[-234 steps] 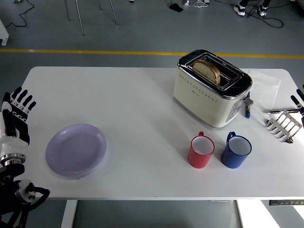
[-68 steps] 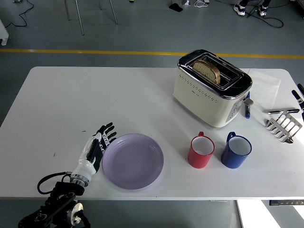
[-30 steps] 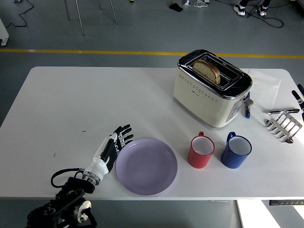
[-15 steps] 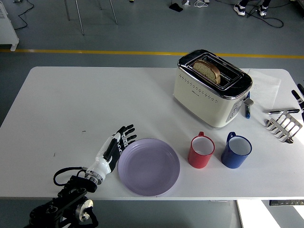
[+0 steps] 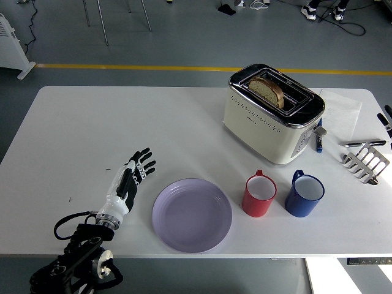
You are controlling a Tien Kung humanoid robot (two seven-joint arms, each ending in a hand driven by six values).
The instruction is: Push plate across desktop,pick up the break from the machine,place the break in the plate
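In the head view the left hand (image 5: 130, 179) lies low over the white worktop (image 5: 92, 128), its fingers (image 5: 144, 163) straight and slightly spread toward the far right, grasping nothing. It is released: a strip of bare worktop shows between it and the lilac plate (image 5: 192, 215), which sits just to its right, near the worktop's front edge. The black arm runs back from the hand to the lower left corner.

The right hand (image 5: 387, 122) shows only as dark fingertips at the right edge, far across the worktop from the left hand; whether it is spread or curled cannot be told. Just below it rests a metal toast rack (image 5: 366, 162).

Beyond the plate, to the right of the left hand, stand a red mug (image 5: 260, 195) and a blue mug (image 5: 304, 193), side by side and apart from each other. Farther back and right of the left hand stands the cream toaster (image 5: 272, 113), its long axis running from far left to near right. A bread slice (image 5: 267, 90) stands upright in the toaster's slot, its broad faces lined up along that same axis.

Past the worktop's far edge lies a grey floor with a yellow line (image 5: 122, 66) across it; a white heater (image 5: 13, 44) sits at the upper left.
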